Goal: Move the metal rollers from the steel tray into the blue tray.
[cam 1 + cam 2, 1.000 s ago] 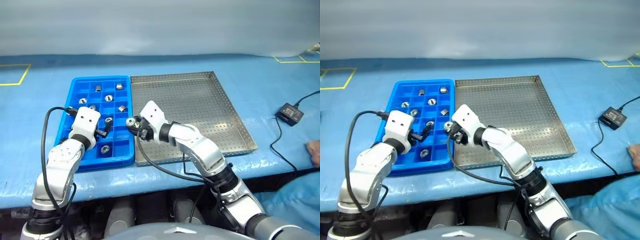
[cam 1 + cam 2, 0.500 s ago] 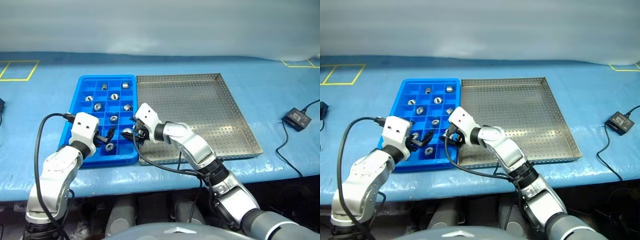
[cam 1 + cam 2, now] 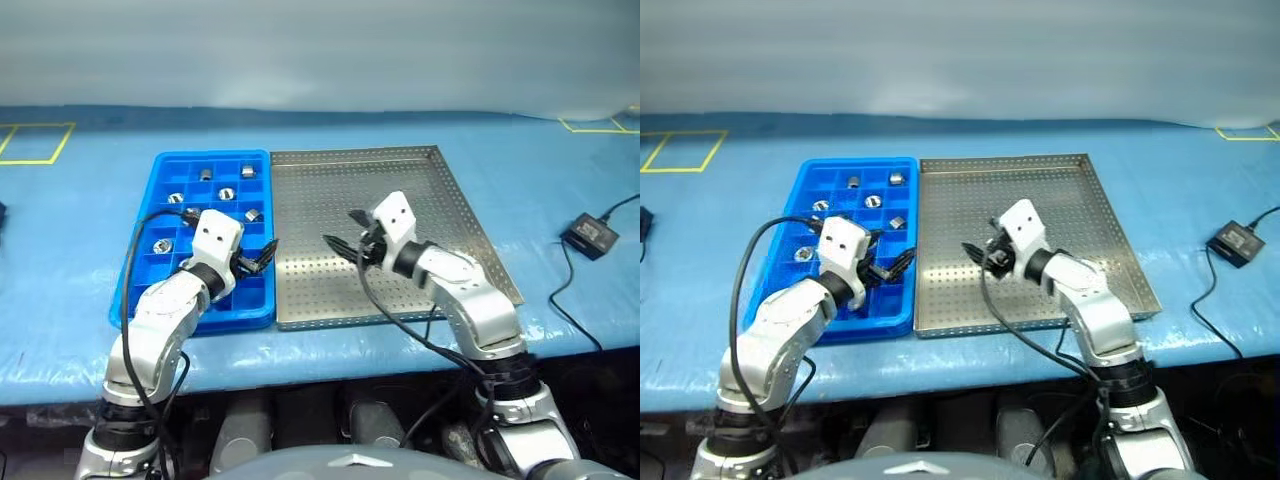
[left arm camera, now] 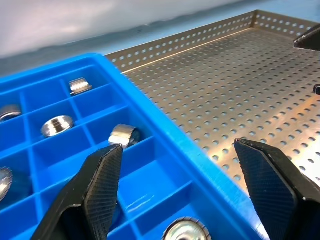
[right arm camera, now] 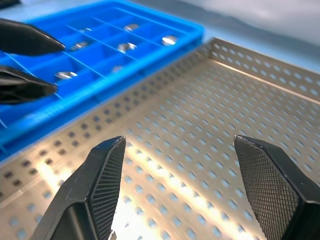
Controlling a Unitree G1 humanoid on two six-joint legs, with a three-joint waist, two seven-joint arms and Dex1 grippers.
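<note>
Both sets of jaws are seen standing wide apart with nothing held between them. In the head views the right gripper (image 3: pixel 345 243) is poised over the bare perforated floor of the steel tray (image 3: pixel 440 195), and the left gripper (image 3: pixel 262 257) is held over the near right edge of the blue tray (image 3: pixel 140 275), just beside the seam where the two trays meet.

The metal rollers (image 3: pixel 227 193) are found in the compartments of the blue tray, one to a cell, mostly in its far half. No roller can be made out on the steel tray in any view, though part of its floor is hidden behind the right arm. From this it is judged that the transfer is finished or very nearly so, and that the step in hand is a check for remaining pieces. The next move is judged to call for a look at the hidden patch of the steel floor; if nothing is found, the arms can be withdrawn.

The left wrist view gives a roller lying on its side in the cell by the blue tray's rim and, what the head views do not, another near the lower edge showing its ring face. The right wrist view shows the left gripper's black fingertips (image 5: pixel 25 85) hanging above the blue compartments, and the steel floor between its own fingers is shown bare.
</note>
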